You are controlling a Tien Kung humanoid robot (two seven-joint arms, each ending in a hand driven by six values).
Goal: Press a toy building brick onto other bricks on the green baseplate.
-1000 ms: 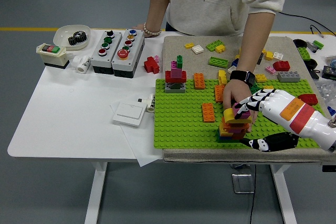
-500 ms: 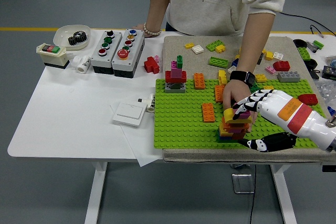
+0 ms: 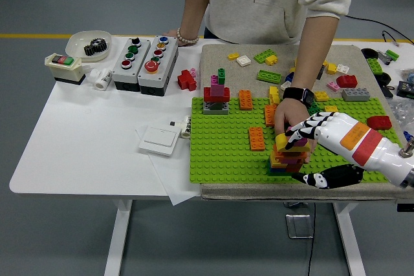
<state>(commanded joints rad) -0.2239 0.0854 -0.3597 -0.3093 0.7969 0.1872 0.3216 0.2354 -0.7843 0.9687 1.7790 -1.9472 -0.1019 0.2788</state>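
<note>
A stack of bricks [image 3: 286,159] in orange, red and yellow stands near the middle of the green baseplate's front edge, with a yellow brick [image 3: 283,140] on top. My right hand [image 3: 301,154] reaches in from the right. Its white fingers [image 3: 303,132] lie over the top of the stack, and the black thumb [image 3: 318,178] is spread low beside the plate's front edge. It grips nothing. A person's hand [image 3: 288,114] with a black watch comes down from the far side and holds the stack from behind. My left arm does not show.
On the baseplate stand a red and grey tower [image 3: 216,98] and flat orange bricks [image 3: 257,138]. Loose bricks [image 3: 268,75] lie on the mat behind. Button boxes [image 3: 143,57], a white switch [image 3: 159,139] and a bowl with a gear [image 3: 90,44] sit to the left.
My right hand has hardly moved. The person's hand and the stack stay where they were.
</note>
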